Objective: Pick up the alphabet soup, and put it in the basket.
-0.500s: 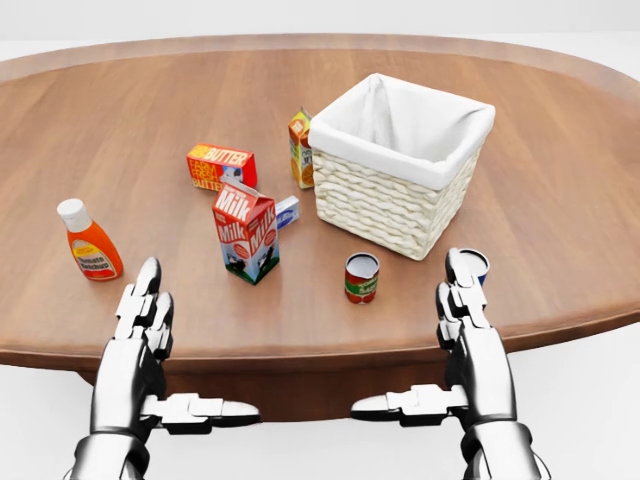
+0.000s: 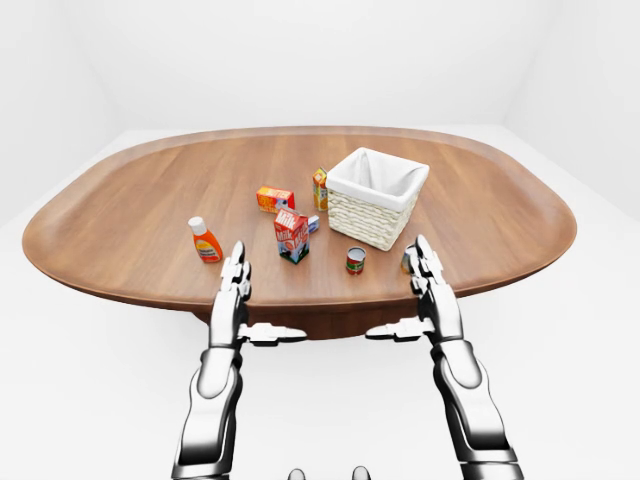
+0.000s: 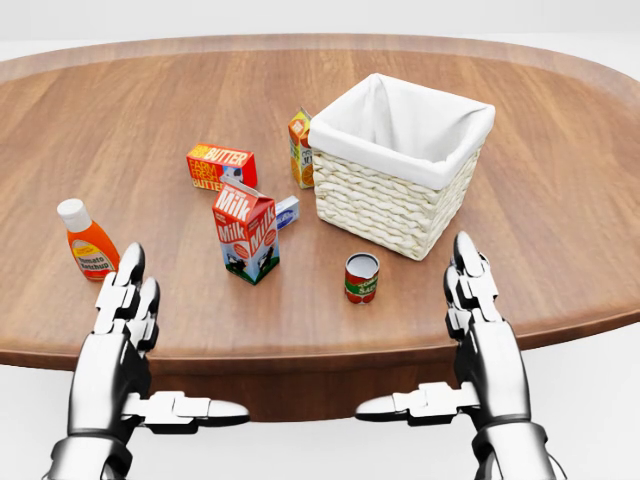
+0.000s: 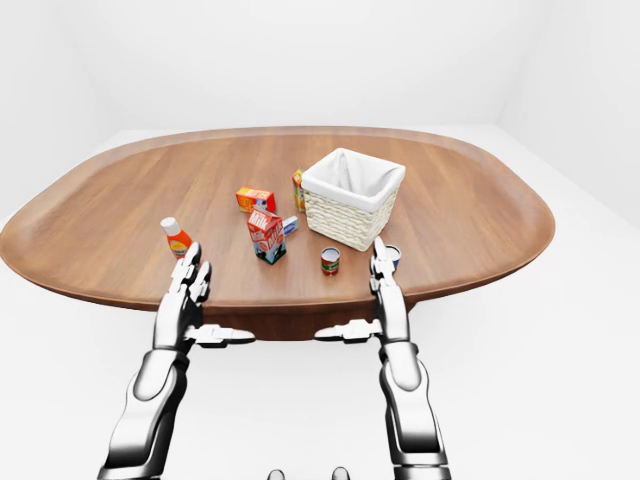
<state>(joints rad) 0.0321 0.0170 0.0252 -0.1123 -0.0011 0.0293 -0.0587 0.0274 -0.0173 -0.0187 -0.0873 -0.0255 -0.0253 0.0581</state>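
Both hands open above the table's near edge; alphabet soup can unheld.

The right hand (image 3: 478, 330) hides a second can (image 4: 393, 256) in the head view. The left hand (image 3: 115, 335) also holds nothing, fingers straight. The alphabet soup (image 3: 361, 277) stands just below the basket (image 3: 400, 165). Legible: "Milk" carton (image 3: 246, 230), "BUTTER" box (image 3: 220, 167).

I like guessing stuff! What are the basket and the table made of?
The basket looks like pale woven wicker, going by its braided strands, with a smooth white cloth lining folded over the rim. The table looks like reddish-brown wood with a soft sheen; grain lines run across it.
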